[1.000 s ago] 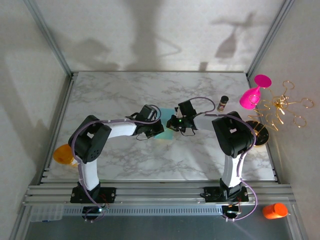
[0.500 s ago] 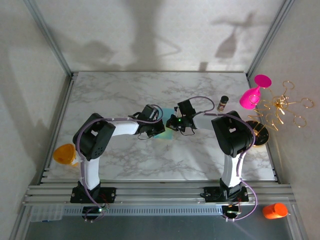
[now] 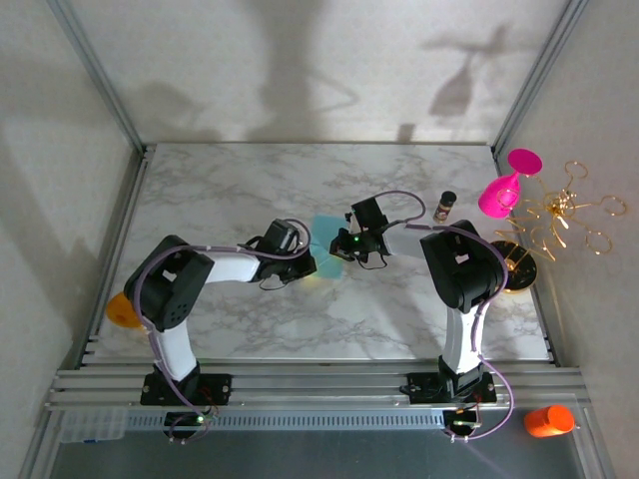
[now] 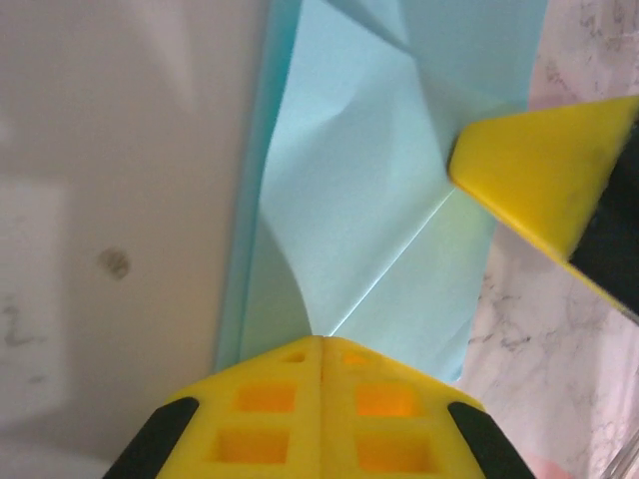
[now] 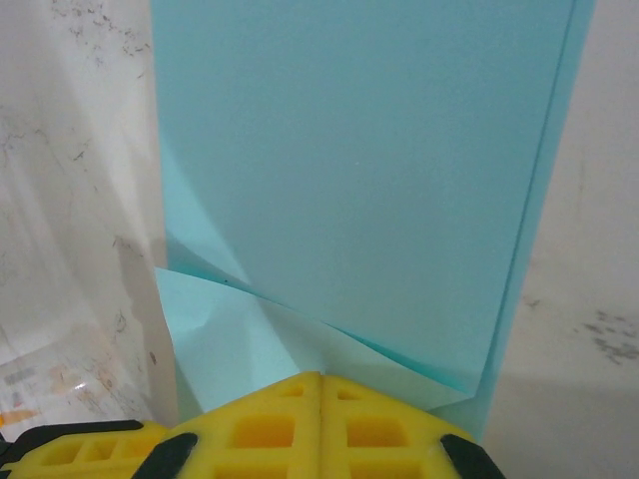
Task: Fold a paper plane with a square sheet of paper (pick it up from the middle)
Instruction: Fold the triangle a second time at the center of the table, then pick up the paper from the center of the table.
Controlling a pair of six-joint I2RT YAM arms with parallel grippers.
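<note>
Marble table (image 3: 230, 190) bears dark jar (image 3: 445, 206).

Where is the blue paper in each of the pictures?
Top external: the blue paper is in the middle of the marble table.
Left wrist: the blue paper runs from the centre to the top edge.
Right wrist: the blue paper covers the upper middle.
Shared landmark: the marble table, beside the paper.

the left gripper (image 3: 303, 261) has drawn back leftward and nearer the bases, its elbow swinging down over the orange object (image 3: 118, 311). the square sheet of paper (image 3: 323, 230), earlier showing between both grippers, now shows more of its left side.
</note>
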